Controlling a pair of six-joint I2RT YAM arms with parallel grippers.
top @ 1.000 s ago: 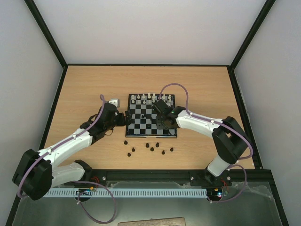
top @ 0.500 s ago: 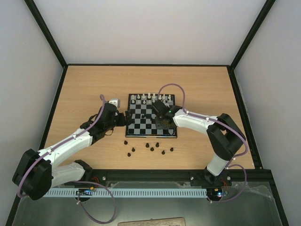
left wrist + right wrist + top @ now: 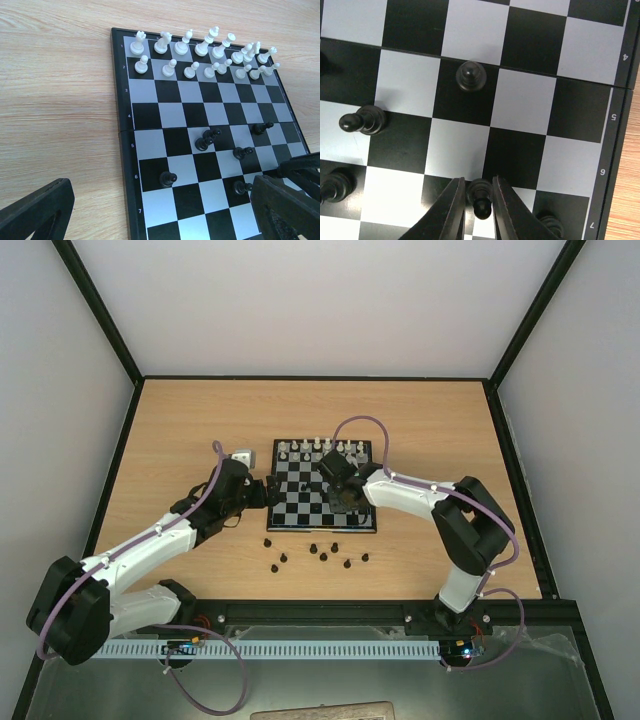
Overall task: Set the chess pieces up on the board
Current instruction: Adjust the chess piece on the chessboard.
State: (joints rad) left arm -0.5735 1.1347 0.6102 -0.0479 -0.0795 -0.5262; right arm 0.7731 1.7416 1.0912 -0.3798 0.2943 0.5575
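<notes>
At the right wrist view's bottom centre, right fingers (image 3: 451,212) pinch a tiny black pawn (image 3: 480,199) on the chequered black-and-white board (image 3: 520,100); a slip might knock the neighbouring black piece (image 3: 547,223). Left fingers (image 3: 35,212) gape, empty.

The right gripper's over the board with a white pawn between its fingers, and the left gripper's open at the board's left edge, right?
Not quite. The right wrist view shows the pawn between the right gripper's fingers is black, not white. The rest holds: it is over the board, and the left gripper is open at the board's left edge.
</notes>
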